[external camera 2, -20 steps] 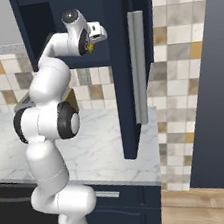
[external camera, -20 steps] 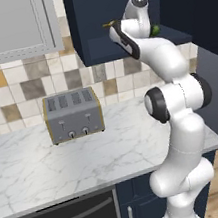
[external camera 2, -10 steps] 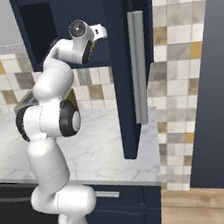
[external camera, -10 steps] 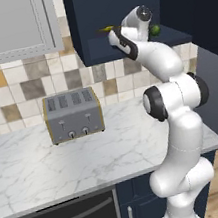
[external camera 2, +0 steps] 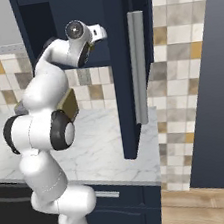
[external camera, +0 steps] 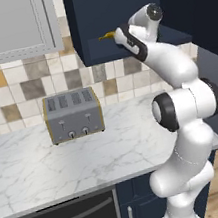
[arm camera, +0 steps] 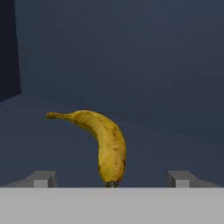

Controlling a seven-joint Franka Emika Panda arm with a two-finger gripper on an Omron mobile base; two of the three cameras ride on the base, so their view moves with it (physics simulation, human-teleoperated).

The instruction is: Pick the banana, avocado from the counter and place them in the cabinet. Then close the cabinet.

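a: where is the banana (arm camera: 103, 141) now?

b: inside the cabinet (external camera: 116, 23), lying on the dark shelf floor. in the hand view it sits between the two fingertips (arm camera: 40, 178), which stand wide apart, one each side of it, neither touching it. so the end effector (arm camera: 111, 179) is spread and holds nothing.

a: long axis?

b: it runs away from the end effector into the cabinet, the blunt dark end nearest the camera, the stem end curving off to the far left in the hand view. roughly along the approach line, bending at the far half.

a: seen from the base cameras?

b: in the left base view a yellow tip of the banana (external camera: 107, 36) pokes out just beside the end effector (external camera: 118, 35) at the cabinet's lower edge. in the right base view the wrist reaches into the open cabinet (external camera 2: 92, 31), beside the door (external camera 2: 128, 66) with its silver handle (external camera 2: 138, 67); the door stands swung out.

a: avocado?

b: cannot place it from these views. the worktop (external camera: 64, 159) near the toaster (external camera: 74, 114) carries no fruit that i can see.

a: judgement on the step?

b: banana looks deposited. the relation that matters: it lies straight ahead of the end effector, between the fingertips, so a retreat should go straight back along that axis; any sideways sweep risks nudging it off the shelf edge.
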